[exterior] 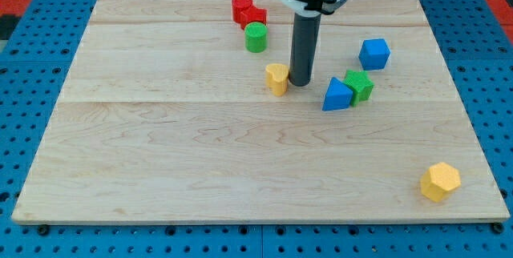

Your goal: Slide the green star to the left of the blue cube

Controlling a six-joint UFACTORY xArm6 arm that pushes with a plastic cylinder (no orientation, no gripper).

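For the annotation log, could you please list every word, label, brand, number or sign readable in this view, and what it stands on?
None: no readable text anywhere.
The wooden board, the rod and my tip, between the yellow block and the green star, carry no markings.
The blue cube and other blocks are plain.

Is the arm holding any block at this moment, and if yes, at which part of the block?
Nothing is held; the rod cannot grip. My tip stands on the board just right of the yellow block, with the green star farther to the view's right.
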